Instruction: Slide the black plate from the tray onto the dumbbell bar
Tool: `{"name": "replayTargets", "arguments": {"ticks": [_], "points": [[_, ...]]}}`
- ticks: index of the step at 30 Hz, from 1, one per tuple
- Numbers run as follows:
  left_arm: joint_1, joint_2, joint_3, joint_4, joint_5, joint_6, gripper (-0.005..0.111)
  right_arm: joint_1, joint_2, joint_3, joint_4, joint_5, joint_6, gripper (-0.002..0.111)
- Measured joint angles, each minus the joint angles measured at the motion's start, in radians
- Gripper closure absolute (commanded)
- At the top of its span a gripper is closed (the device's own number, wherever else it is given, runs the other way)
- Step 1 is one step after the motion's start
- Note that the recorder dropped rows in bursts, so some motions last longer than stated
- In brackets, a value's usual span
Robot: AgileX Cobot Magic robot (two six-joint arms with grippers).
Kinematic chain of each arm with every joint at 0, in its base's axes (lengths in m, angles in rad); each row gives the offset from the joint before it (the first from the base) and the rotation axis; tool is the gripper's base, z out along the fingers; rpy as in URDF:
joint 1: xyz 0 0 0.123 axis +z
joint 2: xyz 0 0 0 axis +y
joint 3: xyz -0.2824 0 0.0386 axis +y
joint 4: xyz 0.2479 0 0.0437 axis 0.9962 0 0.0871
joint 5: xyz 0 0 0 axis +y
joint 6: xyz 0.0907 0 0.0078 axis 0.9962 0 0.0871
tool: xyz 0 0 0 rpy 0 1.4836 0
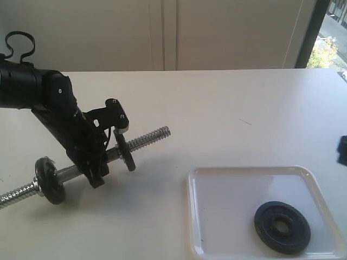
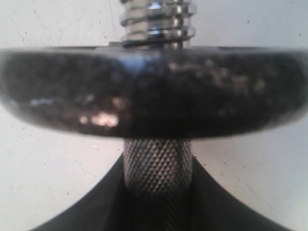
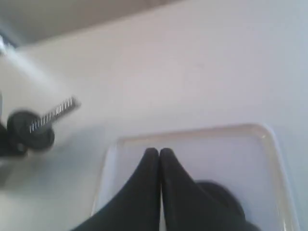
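Note:
The black plate point(image 1: 282, 226) lies flat in the near right part of the white tray point(image 1: 217, 179), free of both grippers. The dumbbell bar point(image 1: 146, 138) is held tilted above the table, its threaded end toward the tray, with one black disc point(image 1: 126, 151) beside the grip and another point(image 1: 49, 180) near the far end. My left gripper point(image 1: 96, 169) is shut on the knurled middle of the bar point(image 2: 157, 166), right behind the nearer disc point(image 2: 154, 91). My right gripper point(image 3: 159, 153) is off to the right of the tray point(image 3: 192, 132), shut and empty, its fingers partly hiding the plate point(image 3: 219, 190).
The white table point(image 1: 227, 108) runs back to a pale wall. A window strip shows at the far right. Only a small black piece of the right arm point(image 1: 342, 150) shows at the exterior view's right edge.

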State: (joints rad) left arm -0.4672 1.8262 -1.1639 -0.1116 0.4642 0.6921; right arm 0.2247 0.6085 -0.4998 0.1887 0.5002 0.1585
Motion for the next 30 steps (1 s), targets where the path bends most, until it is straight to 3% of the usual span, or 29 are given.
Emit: {"name": "replayTargets", "arguments": {"ticks": [4, 8, 16, 26, 30], "points": [[0.000, 0.000, 0.000, -0.002, 0.011, 0.015, 0.107, 0.031, 0.258, -0.180, 0.075, 0.226, -0.295, 0.108], [0.000, 0.000, 0.000, -0.004, 0.015, 0.021, 0.107, 0.035, 0.468, -0.308, 0.041, 0.338, -0.370, 0.108], [-0.003, 0.000, 0.000, -0.004, 0.017, 0.023, 0.107, 0.035, 0.708, -0.336, -0.045, 0.359, -0.389, 0.108], [-0.034, -0.014, 0.000, -0.004, 0.035, 0.027, 0.107, 0.035, 0.773, -0.328, -0.051, 0.342, -0.419, 0.108], [-0.039, -0.014, 0.000, -0.004, 0.037, 0.029, 0.107, 0.041, 0.777, -0.297, -0.053, 0.323, -0.547, 0.108]]}}
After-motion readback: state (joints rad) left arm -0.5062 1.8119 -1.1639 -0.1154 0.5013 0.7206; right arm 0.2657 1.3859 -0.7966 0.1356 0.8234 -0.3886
